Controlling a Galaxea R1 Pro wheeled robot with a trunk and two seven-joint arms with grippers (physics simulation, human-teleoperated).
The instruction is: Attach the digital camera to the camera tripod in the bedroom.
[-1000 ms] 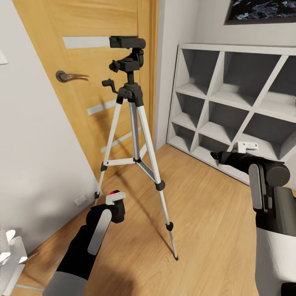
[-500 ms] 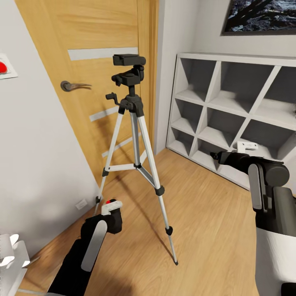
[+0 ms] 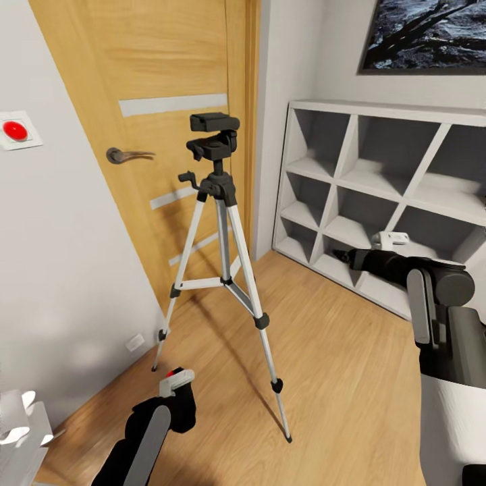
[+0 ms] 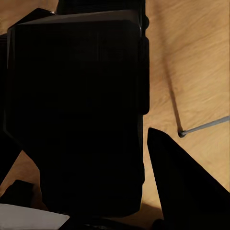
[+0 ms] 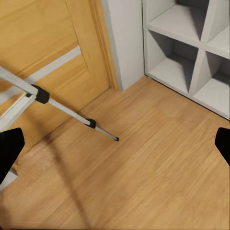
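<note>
— Silver legs and black joints mark the camera tripod (image 3: 219, 263), which is seen standing upright on the wood floor (image 3: 337, 378) in the head view, just in front of the wooden door (image 3: 155, 101). What is added by the wrist views?

— From the left wrist view, a large black body, taken to be the digital camera (image 4: 76, 105), is seen pressed between the dark fingers (image 4: 187, 187) of the left end effector (image 4: 96, 191), so that end effector is closed around the camera. Beyond it, one thin tripod leg and its foot are seen on the floor. In the head view the same end effector (image 3: 174, 388) is seen low, near the tripod's nearest feet, and the camera itself can hardly be made out there.

— And the right side?

— The right end effector (image 3: 351, 257) is held out toward the white cubby shelf (image 3: 378, 196). In the right wrist view its two dark fingertips (image 5: 9, 153) are seen at opposite edges, spread wide, with nothing between them. A tripod leg (image 5: 72, 109) with its black foot is shown on the floor there, by the door.

— And the room?

— White walls are seen, with a dark framed picture (image 3: 425, 34) above the shelf and a white plate with a red button (image 3: 16, 130) beside the door. A lever handle (image 3: 128, 156) is fitted on the door.
</note>
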